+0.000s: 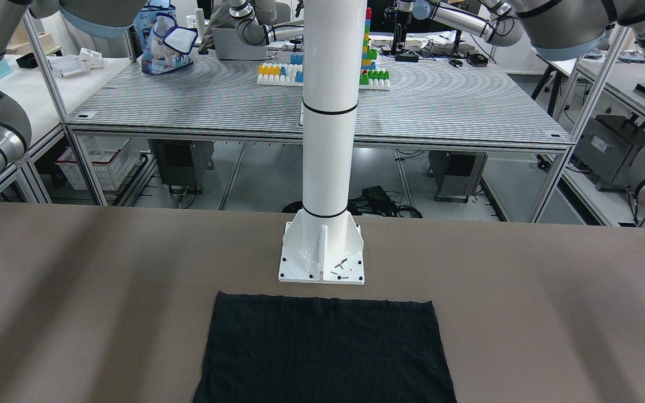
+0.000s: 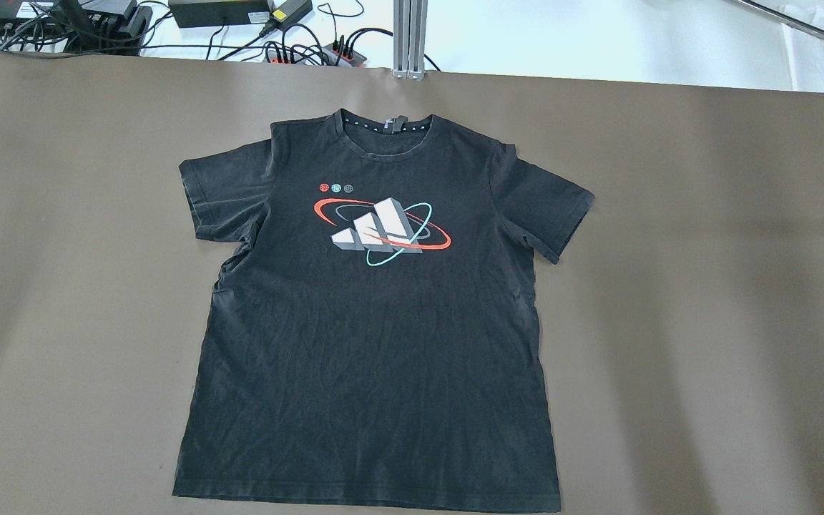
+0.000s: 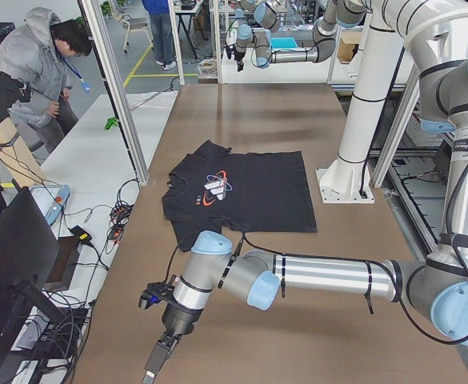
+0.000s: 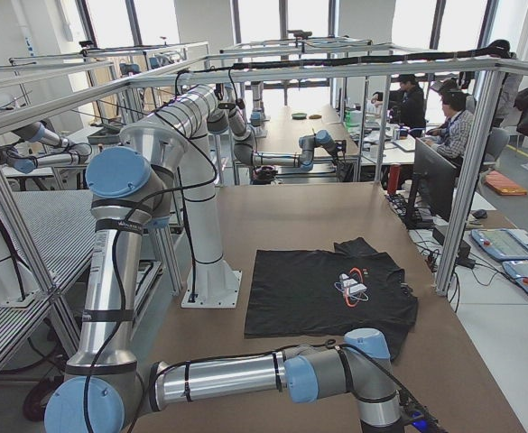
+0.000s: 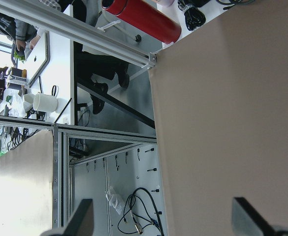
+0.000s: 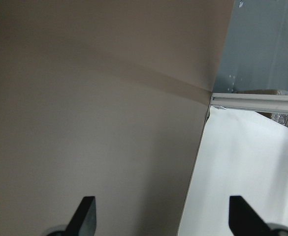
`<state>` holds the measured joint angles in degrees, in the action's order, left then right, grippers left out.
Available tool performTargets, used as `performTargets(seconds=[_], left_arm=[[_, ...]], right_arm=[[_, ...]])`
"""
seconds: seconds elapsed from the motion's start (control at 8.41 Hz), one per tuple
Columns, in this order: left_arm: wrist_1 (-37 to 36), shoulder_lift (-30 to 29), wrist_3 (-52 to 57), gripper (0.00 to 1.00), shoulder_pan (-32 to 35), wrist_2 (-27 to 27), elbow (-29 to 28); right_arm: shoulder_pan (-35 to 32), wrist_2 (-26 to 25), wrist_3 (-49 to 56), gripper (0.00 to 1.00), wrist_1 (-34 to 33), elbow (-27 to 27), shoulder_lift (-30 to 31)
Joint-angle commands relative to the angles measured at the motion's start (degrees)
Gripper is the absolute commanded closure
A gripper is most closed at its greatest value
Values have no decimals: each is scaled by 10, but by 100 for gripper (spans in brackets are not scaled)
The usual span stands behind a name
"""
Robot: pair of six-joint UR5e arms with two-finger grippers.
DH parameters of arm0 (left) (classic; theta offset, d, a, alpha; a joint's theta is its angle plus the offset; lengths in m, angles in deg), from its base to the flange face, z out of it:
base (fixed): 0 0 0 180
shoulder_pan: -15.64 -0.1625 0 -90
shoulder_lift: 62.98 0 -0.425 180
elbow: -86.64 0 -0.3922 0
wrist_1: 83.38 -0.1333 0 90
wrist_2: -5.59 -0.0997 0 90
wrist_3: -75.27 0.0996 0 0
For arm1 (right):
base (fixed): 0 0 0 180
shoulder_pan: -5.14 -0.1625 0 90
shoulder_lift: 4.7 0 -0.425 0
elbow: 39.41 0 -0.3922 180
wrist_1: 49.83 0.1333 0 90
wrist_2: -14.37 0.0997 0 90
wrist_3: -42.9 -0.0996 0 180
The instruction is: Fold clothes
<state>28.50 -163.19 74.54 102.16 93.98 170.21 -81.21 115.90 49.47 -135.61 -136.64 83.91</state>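
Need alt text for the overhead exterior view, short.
A black T-shirt lies spread flat, print side up, on a brown table, collar toward the far edge, both short sleeves out. A power adapter sits beyond the far edge; neither arm is in view.

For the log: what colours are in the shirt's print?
White, red, teal print on the black shirt; best overhead exterior.

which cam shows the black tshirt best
The overhead exterior view: the black t-shirt lies flat and whole there, with collar, both sleeves and chest print plain. The front-facing view catches only its hem end near the white pillar. Both side views show it small and slanted. The wrist views show none of it.
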Motion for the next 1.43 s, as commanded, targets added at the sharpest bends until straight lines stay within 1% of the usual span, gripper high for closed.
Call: performTargets(seconds=[0.0,0.59,0.71,0.83,0.95,1.19,1.31], left_arm=[[11,-1,-17,0,0,-1,-2],[11,-16,-40,0,-13,7,2],[11,-18,-40,0,-23,36,5],[12,-25,-39,0,-29,70,4],[12,-29,-39,0,-35,85,5],[5,-52,-55,0,-53,109,10],[7,-68,-56,0,-55,168,1]], right_arm=[[0,2,-1,5,-1,4,-1],[1,4,2,5,-2,0,-12],[3,7,1,5,-2,5,-20],[3,33,1,5,9,4,-21],[5,57,1,5,30,7,-21],[7,60,1,5,52,20,-28],[12,85,0,5,67,27,-36]])
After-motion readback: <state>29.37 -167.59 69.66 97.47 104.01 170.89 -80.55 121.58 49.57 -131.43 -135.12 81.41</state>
